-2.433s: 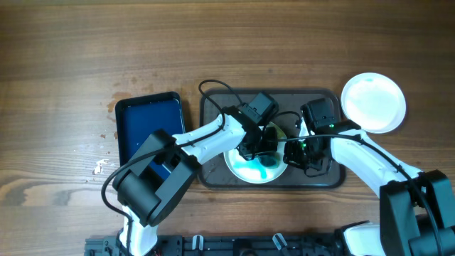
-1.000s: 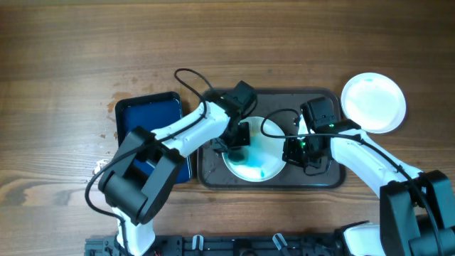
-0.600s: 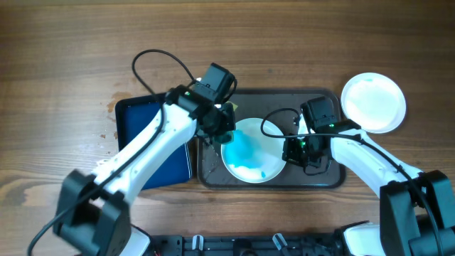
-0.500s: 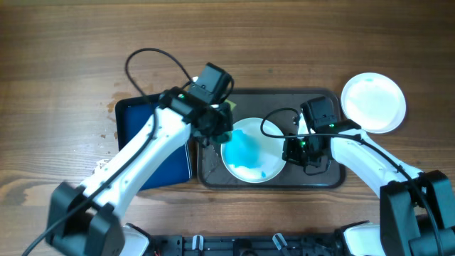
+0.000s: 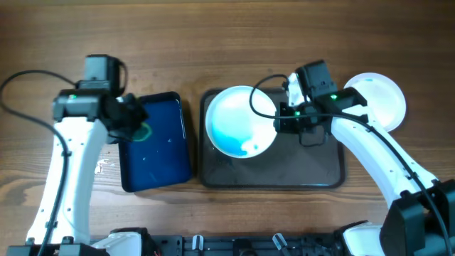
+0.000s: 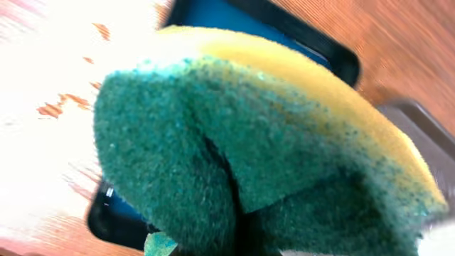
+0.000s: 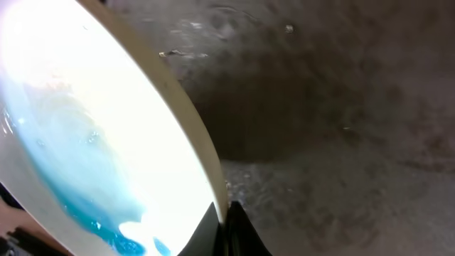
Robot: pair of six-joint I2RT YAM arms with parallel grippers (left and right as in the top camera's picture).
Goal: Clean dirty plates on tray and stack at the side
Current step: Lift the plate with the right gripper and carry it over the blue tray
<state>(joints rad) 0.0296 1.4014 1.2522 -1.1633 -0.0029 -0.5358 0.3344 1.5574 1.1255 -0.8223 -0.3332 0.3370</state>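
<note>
Right gripper (image 5: 279, 122) tight on smeared plate (image 5: 234, 117) over tray (image 5: 306, 168); left gripper (image 5: 137, 124) tight on sponge (image 6: 249, 156).

Raised plate (image 5: 240, 131) blocks tray (image 5: 306, 169) left half; right half bare, passable; other plate (image 5: 384, 107) just beside right corner.

Overhead looks straight down over everything. Left wrist cam's crammed against the sponge (image 6: 234, 156) – right's hugging the plate (image 7: 92, 121), which overhead catches too.

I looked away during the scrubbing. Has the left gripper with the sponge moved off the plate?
Yes. The left gripper, shut on the sponge, went left from the grey tray to the left edge of the blue tray.
</note>
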